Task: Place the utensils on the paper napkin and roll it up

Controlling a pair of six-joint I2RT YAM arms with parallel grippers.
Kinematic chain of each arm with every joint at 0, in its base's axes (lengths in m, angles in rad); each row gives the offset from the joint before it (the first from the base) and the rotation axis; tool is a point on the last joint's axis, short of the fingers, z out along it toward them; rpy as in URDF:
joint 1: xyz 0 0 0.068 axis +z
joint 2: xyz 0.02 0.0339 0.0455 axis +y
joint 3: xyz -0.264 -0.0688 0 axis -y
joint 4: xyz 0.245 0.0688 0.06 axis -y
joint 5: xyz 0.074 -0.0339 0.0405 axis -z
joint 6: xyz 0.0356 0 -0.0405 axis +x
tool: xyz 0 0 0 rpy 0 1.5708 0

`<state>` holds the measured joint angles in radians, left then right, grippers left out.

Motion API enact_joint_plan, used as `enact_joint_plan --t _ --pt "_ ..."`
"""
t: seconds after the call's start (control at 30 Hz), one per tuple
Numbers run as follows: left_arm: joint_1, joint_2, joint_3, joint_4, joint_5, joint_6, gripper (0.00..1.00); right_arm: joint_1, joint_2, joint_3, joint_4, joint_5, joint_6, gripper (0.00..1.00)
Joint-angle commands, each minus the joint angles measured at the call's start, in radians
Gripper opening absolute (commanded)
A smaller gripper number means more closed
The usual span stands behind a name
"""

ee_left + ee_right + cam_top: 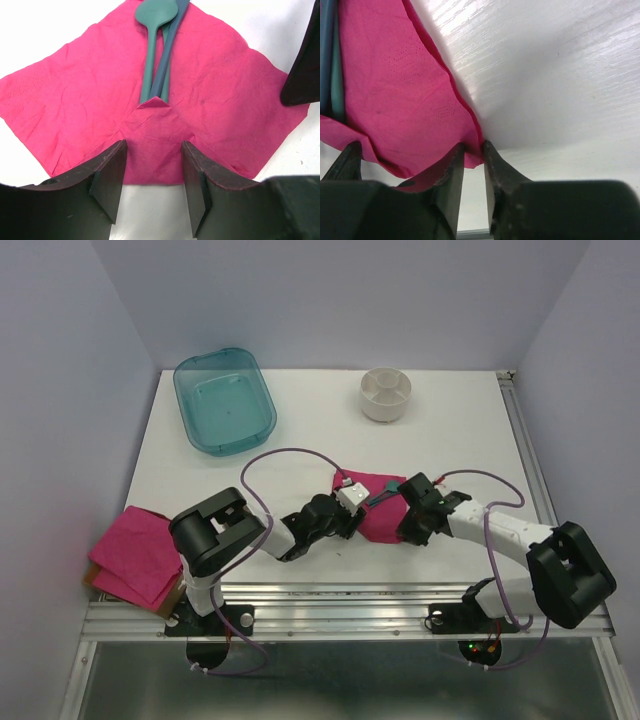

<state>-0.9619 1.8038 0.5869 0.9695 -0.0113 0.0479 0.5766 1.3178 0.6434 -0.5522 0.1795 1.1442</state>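
The paper napkin (220, 95) lies flat as a magenta diamond, its near corner folded over the handle ends of the utensils (159, 55), a teal spoon and a darker piece side by side along its middle. My left gripper (152, 170) stands open, its fingers either side of that folded corner, the folded part between them. My right gripper (474, 150) is at the napkin's (395, 90) side corner, jaws narrow with a gap still showing and the pink corner between the tips. From above, both grippers (352, 495) (412, 502) flank the napkin (380, 522).
A teal plastic tub (225, 400) sits at the back left, a white round container (386, 395) at the back centre. A pile of pink napkins (135, 552) rests at the table's left edge. The right arm's dark finger (305, 70) shows in the left wrist view.
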Motion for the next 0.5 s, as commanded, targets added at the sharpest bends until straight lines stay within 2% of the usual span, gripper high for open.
enact_joint_plan --t 0.0,0.1,0.13,0.47 --pt "-0.001 0.005 0.033 0.015 0.005 0.009 0.58 -0.004 0.018 -0.025 0.037 0.032 0.012 0.25" --pt "-0.001 0.006 0.034 0.011 0.032 0.009 0.57 -0.004 0.006 -0.001 0.034 0.031 -0.007 0.10" --pt "-0.001 0.008 0.036 0.011 0.034 0.010 0.57 -0.004 0.003 0.005 0.035 0.029 -0.015 0.02" --pt "-0.001 0.026 0.039 0.011 0.040 0.006 0.57 -0.004 -0.048 0.127 0.057 0.005 -0.109 0.01"
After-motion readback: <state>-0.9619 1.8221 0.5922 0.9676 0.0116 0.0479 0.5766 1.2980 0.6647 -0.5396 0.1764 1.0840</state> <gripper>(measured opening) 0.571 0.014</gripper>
